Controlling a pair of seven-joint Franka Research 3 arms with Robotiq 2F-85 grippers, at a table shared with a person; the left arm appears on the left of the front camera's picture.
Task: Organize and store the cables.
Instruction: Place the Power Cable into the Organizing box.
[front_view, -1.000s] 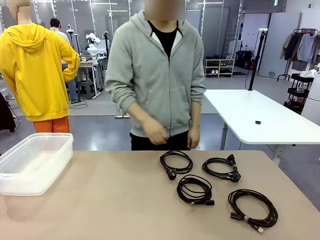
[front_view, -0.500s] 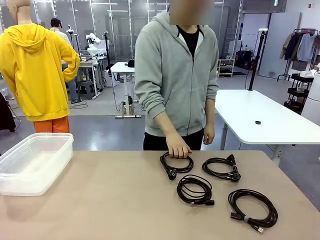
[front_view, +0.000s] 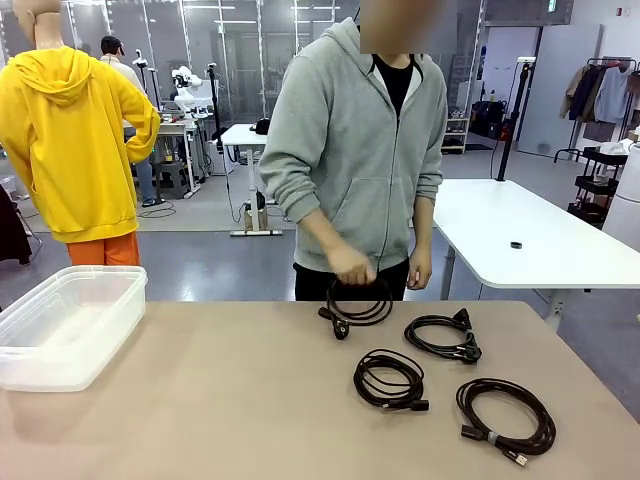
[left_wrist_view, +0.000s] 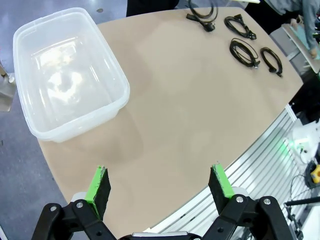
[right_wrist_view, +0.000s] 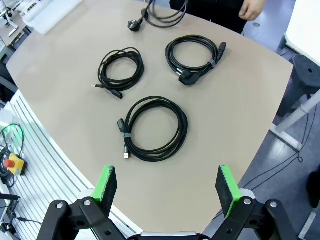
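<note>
Front view: a person's hand (front_view: 352, 268) holds one cable coil (front_view: 364, 309) raised at the table's (front_view: 200, 400) far edge; three coils (front_view: 388, 380) lie nearby. Left gripper (left_wrist_view: 159, 176) and right gripper (right_wrist_view: 167, 182) gape empty. Next, presumably: into the clear bin (front_view: 70, 325).

A grey floor (front_view: 200, 265) runs back to glass partitions (front_view: 190, 40). A white table (front_view: 520, 235) stands at right, with a clothes rack (front_view: 612, 90) and a black trolley (front_view: 600, 185) beyond; a small white desk (front_view: 245, 135) sits mid-room.

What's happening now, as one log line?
person's hand: holds one cable coil | table: three coils lying | left hand: open | right hand: open
</note>
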